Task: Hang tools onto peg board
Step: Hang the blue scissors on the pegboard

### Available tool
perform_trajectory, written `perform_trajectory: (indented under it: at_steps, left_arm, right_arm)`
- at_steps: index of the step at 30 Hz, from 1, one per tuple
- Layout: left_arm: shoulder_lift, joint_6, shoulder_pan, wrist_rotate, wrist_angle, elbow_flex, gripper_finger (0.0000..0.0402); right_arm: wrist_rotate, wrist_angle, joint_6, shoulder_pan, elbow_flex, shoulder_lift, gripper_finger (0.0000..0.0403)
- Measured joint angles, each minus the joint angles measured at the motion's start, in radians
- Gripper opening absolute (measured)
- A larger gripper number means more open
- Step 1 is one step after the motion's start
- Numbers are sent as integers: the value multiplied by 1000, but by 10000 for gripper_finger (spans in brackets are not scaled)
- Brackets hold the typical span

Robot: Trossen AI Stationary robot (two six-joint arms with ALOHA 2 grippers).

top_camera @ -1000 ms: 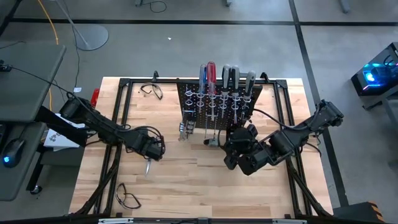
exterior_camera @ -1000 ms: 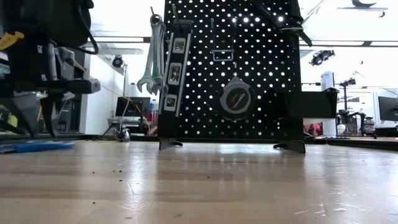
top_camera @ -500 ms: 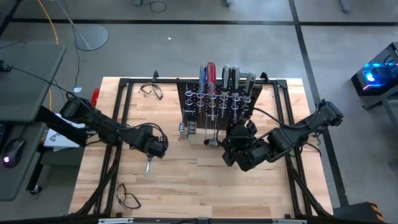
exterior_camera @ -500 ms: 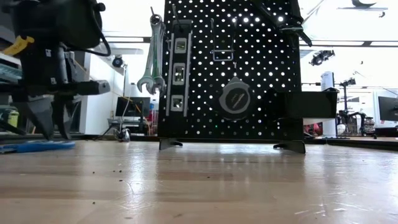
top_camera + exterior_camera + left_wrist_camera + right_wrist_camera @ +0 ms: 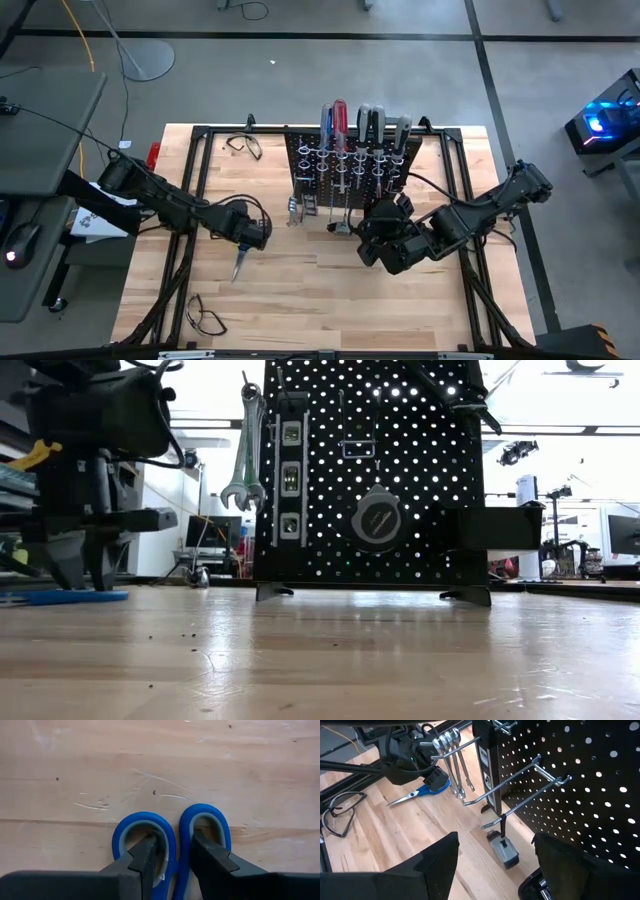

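L gripper (image 5: 172, 857) low over the wood table (image 5: 300, 290), fingers narrowly parted, one tip in each blue loop of the scissors (image 5: 238, 265), which lie flat on the tabletop w/ blades pointing away from the peg board (image 5: 345, 165). R gripper (image 5: 495, 865) wide open, holding nothing, just in front of the board's hooks. Board upright at table's far edge, screwdrivers in its rings, wrenches (image 5: 243, 450) hung. Wood scuffed; grey concrete floor around, bright workshop behind.
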Motion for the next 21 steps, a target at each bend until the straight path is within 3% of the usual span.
perform_trajectory:
  at_steps: [9,14,21]
  left_arm:
    - [3,194,-13,22,-10,3,106]
    - [21,407,-15,1,1,1,53]
    - [9,508,-15,-9,-28,39,50]
  right_arm:
    - [0,0,0,-5,0,0,252]
    - [1,0,0,-5,0,0,252]
    - [0,-3,22,-5,0,0,252]
